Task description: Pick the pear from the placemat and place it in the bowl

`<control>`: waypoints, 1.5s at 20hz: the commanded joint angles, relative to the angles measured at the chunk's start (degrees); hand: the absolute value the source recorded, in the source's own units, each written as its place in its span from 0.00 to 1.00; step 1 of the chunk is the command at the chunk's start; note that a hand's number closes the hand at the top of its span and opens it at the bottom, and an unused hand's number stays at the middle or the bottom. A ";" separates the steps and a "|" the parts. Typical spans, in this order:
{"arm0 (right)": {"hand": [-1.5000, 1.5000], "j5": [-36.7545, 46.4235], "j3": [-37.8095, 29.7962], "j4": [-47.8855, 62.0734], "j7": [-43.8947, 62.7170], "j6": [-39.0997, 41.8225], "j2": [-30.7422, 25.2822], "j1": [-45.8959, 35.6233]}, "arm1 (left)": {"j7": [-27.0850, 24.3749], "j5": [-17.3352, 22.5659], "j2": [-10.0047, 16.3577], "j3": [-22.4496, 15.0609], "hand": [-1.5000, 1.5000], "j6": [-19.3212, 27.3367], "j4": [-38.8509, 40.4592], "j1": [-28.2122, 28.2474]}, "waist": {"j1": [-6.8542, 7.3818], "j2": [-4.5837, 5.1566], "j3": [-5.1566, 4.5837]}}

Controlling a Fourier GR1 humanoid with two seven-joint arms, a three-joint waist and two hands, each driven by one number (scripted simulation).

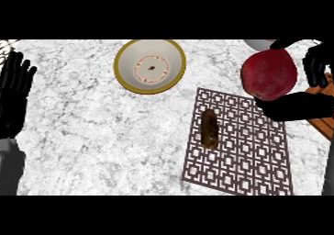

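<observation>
Pear (269, 74), dark red and large in the head view, sits in the right hand (298, 108) near the view's right edge. Black fingers (317, 64) curl round its far side, and the thumb and palm close under it, so the hand is clasped on the fruit rather than spread. The pear shows over the upper right corner of the placemat (241, 151). From how big it looks I judge it lifted clear of the mat and not resting on it, though the hand hides what lies beneath.

So the pick looks done. What is left is the carry and the release. The bowl (171, 53), yellow-rimmed and white inside, stands on the tabletop (95, 137) well apart from the pear, to its left in the view and just beyond the placemat's upper left corner. The pear is not yet in it. By my estimate the task is near its midpoint: the hand must travel left across the mat's top edge, come over the bowl's mouth, then let go.

A long brown thing (209, 129) lies on the placemat's left part; I cannot tell what it is, and it is no part of this job. A wooden board (327, 124) shows at the right edge under the right forearm. The left hand (13, 92) rests at the left edge, fingers straight and pointing up, holding nothing.
</observation>
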 commanded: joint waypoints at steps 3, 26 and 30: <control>1.00 -0.85 0.38 12.85 6.30 -1.50 4.62 -16.65 | 1.41 2.35 2.16 1.88 0.50 -2.60 -1.42 0.71 | 0.38 0.09 0.02; 1.00 -1.05 15.18 75.14 -6.29 -36.68 10.36 -32.61 | -0.22 -1.17 -2.42 -2.01 0.50 0.15 -0.28 -1.02 | 2.45 0.74 0.02; 1.00 -1.93 11.88 84.33 -3.63 -40.19 10.37 -35.32 | 1.81 -0.77 -1.08 -1.63 0.50 -0.39 -0.30 -2.86 | 3.15 1.12 0.02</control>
